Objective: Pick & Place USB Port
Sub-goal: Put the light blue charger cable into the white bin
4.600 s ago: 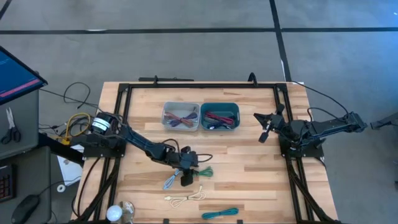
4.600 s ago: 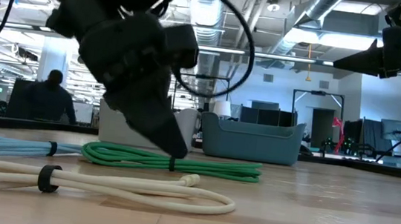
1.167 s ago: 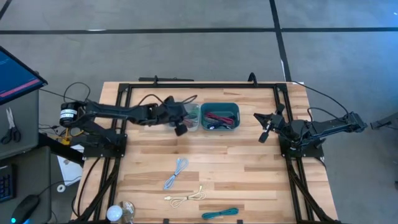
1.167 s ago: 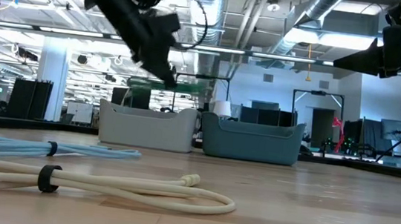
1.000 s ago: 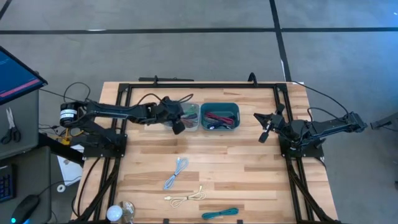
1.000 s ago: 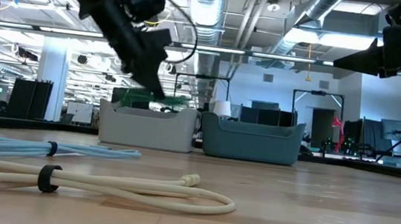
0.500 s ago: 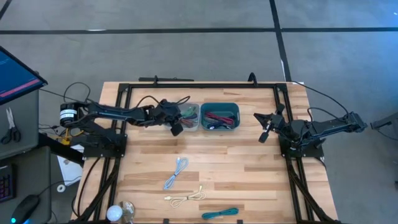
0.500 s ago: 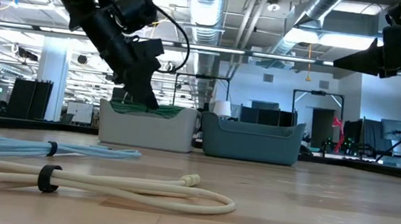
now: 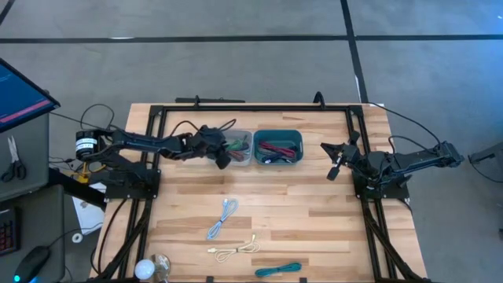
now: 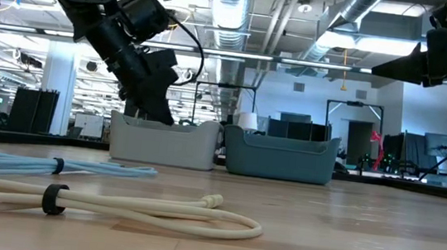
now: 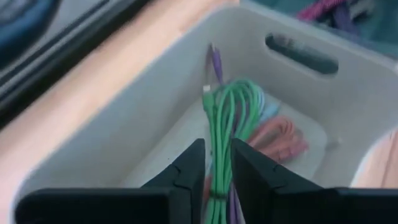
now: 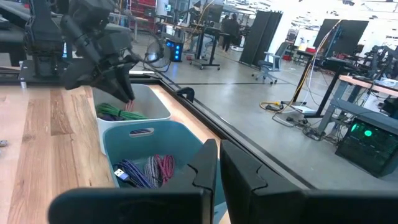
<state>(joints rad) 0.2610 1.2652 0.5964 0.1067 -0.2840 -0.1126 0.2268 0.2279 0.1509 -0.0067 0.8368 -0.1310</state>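
Observation:
The green coiled USB cable [image 11: 231, 118] lies inside the grey bin [image 9: 229, 148], on top of other cables. My left gripper [image 11: 217, 163] is lowered over that bin's near left part [image 10: 162, 117], slanting down and open by a narrow gap. The green coil runs through that gap. My right gripper [image 12: 219, 149] is shut and empty. It waits level above the table's right side [image 9: 336, 161]. My left gripper has a finger on either side of the green coil's near end [image 11: 219, 155], coming down at a slant from the table's left. The coil rests on the cables in the bin. Whether the fingers touch it, I cannot tell.
A teal bin [image 9: 277, 147] holding red and purple cables stands right of the grey one. A light blue cable [image 9: 222, 218], a cream cable [image 9: 234, 249] and a teal cable [image 9: 277, 270] lie on the near part of the wooden table. A black frame [image 9: 251, 108] borders it.
My left gripper has sunk toward the grey bin and drawn back a little toward the table's left. The green coil, held above the bin's rim a second ago, has gone down inside the bin with it.

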